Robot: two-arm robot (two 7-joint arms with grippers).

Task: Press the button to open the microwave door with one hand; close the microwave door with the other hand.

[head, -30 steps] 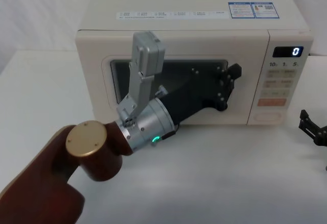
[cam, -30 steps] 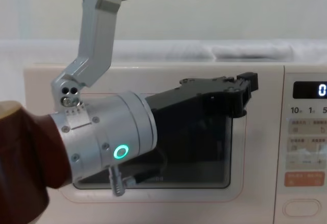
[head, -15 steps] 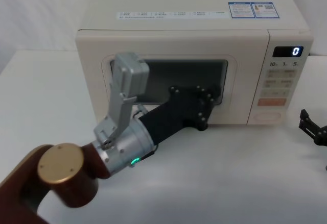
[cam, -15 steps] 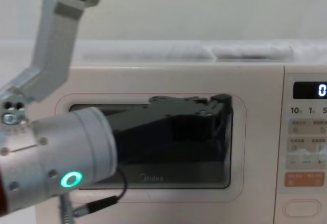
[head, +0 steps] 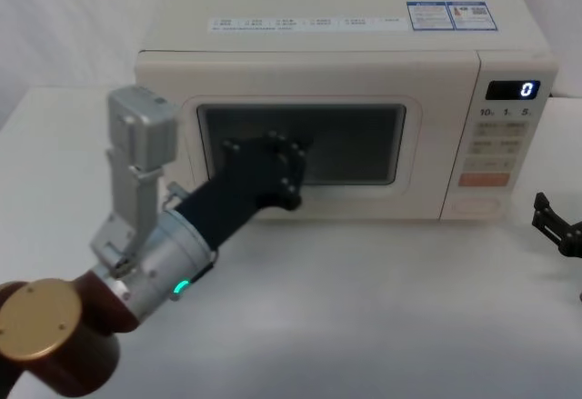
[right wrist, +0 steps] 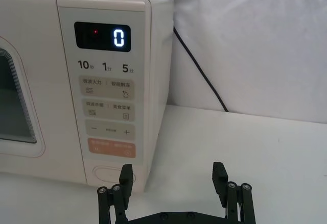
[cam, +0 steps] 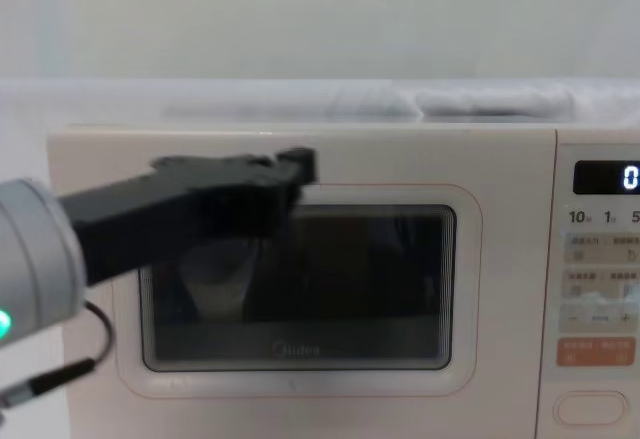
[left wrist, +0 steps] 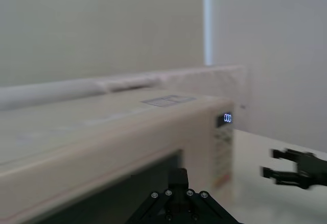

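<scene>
In the head view the microwave door sat shut and flush with the oven on the tabletop, with the left tool in front of the window's left part, its fingers' state impossible to tell. In the chest view the button lay at the panel's bottom right. In the right wrist view the right tool hovered near the button, fingers apart.
</scene>
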